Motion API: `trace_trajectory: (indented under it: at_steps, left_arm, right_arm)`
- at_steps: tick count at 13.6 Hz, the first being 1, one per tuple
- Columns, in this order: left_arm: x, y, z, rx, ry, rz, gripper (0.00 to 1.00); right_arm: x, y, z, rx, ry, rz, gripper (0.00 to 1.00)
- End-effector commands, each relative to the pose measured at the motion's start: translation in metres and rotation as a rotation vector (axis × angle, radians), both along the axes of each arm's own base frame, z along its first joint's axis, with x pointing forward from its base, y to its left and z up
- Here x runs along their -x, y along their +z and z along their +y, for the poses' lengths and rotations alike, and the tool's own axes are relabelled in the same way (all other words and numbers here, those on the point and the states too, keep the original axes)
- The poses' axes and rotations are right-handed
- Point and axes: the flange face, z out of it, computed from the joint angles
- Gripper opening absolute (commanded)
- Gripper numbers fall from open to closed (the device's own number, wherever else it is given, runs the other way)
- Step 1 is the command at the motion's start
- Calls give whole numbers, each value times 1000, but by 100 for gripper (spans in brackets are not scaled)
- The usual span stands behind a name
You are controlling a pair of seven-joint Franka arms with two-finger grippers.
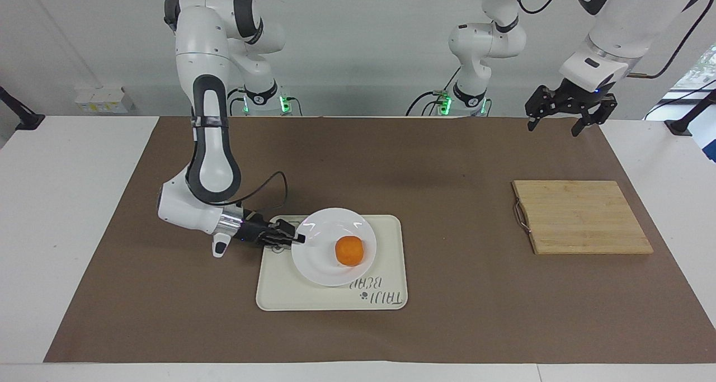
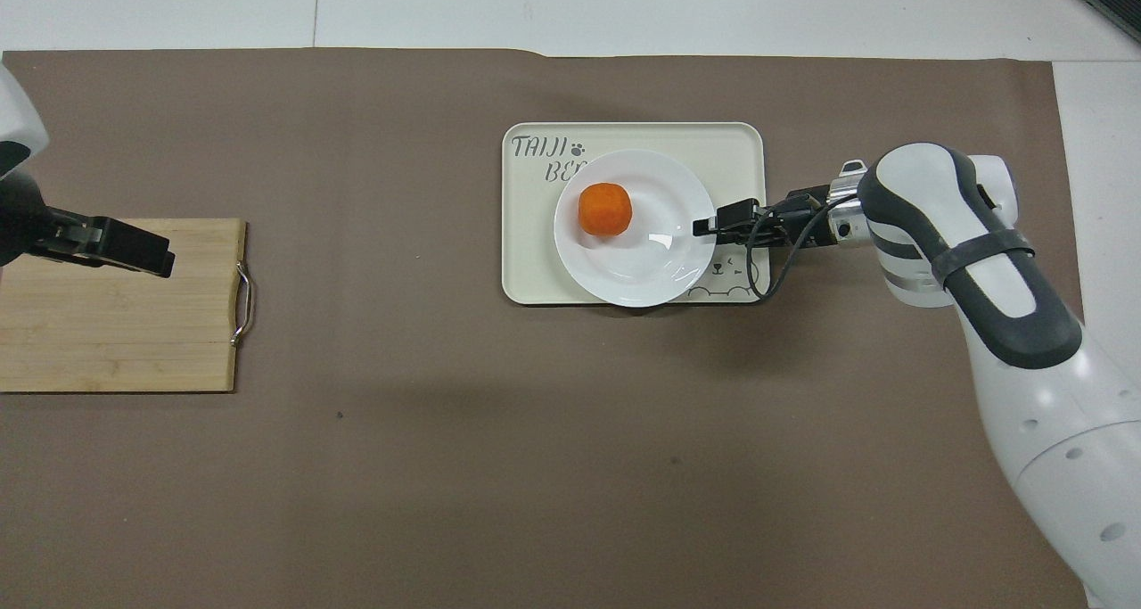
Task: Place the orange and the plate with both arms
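Note:
The white plate (image 1: 321, 262) is over the cream tray (image 1: 279, 292), with the orange (image 1: 349, 251) on it. My right gripper (image 1: 296, 239) is opening at the plate's rim at the edge toward the right arm's end of the table. The plate looks slightly tilted, with the gripped side raised. The orange sits off the plate's centre, away from the gripper. In the overhead view the plate (image 2: 642, 266), orange (image 2: 605, 209) and right gripper (image 2: 704, 227) show over the tray (image 2: 731, 145). My left gripper (image 1: 552, 128) waits open and empty, up in the air near the cutting board.
A bamboo cutting board (image 1: 582, 217) with a metal handle lies on the brown mat toward the left arm's end; it also shows in the overhead view (image 2: 116, 324), partly under the left gripper (image 2: 151, 254). The tray has a bear drawing and lettering.

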Motion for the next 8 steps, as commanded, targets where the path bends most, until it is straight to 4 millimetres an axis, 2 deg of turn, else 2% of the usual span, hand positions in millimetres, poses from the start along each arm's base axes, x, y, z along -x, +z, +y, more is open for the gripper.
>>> trace_trajectory:
  at_steps: [1, 3, 6, 8]
  left_arm:
    - [5, 6, 4, -14, 12, -4, 100]
    - [5, 6, 4, -14, 12, -4, 100]
    - [4, 5, 4, -14, 12, -4, 100]
    - [5, 5, 4, -14, 12, -3, 100]
  right_arm:
    - [-2, 48, -8, 115, -4, -3, 100]
    - [-10, 92, -11, 245, 4, -19, 100]
    - [-8, 158, -21, 503, 2, -54, 100]
    - [-1, 188, -30, 658, -19, -65, 100]
